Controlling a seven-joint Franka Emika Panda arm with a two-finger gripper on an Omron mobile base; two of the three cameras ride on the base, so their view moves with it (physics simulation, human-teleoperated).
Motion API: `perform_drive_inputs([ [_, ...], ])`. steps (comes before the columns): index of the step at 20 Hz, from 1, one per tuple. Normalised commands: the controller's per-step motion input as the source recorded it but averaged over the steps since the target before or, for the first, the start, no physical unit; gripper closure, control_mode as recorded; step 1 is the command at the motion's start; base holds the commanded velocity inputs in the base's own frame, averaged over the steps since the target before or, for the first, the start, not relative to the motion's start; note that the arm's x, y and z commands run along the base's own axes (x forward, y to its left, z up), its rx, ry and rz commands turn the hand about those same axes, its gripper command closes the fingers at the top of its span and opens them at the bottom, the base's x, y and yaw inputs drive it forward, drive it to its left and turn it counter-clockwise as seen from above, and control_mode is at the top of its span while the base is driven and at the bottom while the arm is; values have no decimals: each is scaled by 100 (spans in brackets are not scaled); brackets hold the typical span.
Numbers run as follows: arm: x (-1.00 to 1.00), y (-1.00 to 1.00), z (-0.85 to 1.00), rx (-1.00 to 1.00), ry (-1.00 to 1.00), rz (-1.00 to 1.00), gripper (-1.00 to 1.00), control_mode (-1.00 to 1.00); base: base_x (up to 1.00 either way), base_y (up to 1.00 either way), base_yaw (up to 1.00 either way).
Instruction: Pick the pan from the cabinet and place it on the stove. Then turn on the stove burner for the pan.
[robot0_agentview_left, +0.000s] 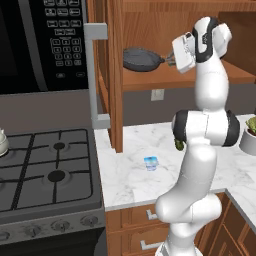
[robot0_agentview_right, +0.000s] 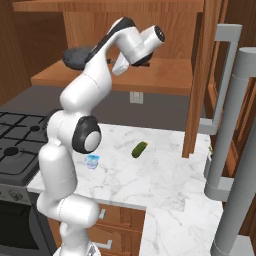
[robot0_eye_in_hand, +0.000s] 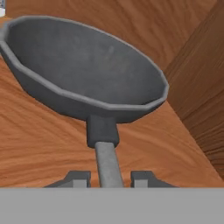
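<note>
Two fingertips (robot0_eye_in_hand: 78, 178) flank the pan handle in the hand view, one on each side; we read the gripper (robot0_eye_in_hand: 109, 179) as closed on the handle. In that view a gap shows between each tip and the grey shaft, so contact itself we cannot confirm there.

We see the pan (robot0_agentview_left: 141, 59) resting on the shelf inside the open cabinet (robot0_agentview_left: 150, 30), bowl toward the left part of the shelf, handle pointing right toward the gripper (robot0_agentview_left: 172, 59). In the right base view the pan (robot0_agentview_right: 76, 56) lies at the left end of the shelf, partly hidden behind the arm.

We note the stove (robot0_agentview_left: 45, 170) at the left of the left base view, with two burner caps visible; the wider burner (robot0_agentview_left: 56, 175) sits nearer the front edge. Knobs (robot0_agentview_left: 89, 220) line the front panel.

On the counter (robot0_agentview_left: 130, 185) we log a small blue-and-white object (robot0_agentview_left: 150, 163) near the middle, and a green item (robot0_agentview_right: 139, 149) toward the back, well apart from it. A potted plant (robot0_agentview_left: 249, 135) stands at the right edge. A microwave (robot0_agentview_left: 45, 45) hangs above the stove.
</note>
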Motion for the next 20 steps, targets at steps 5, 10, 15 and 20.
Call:
perform_drive_inputs([
  [5,-44,-2,-5,1,-37,0,100,-100,0,0,0],
  [10,-59,0,-4,0,-34,0,100,-100,0,0,0],
  [15,-73,0,-1,0,-26,-1,100,-100,0,0,0],
  [20,-78,0,-11,0,-20,0,100,-100,0,0,0],
])
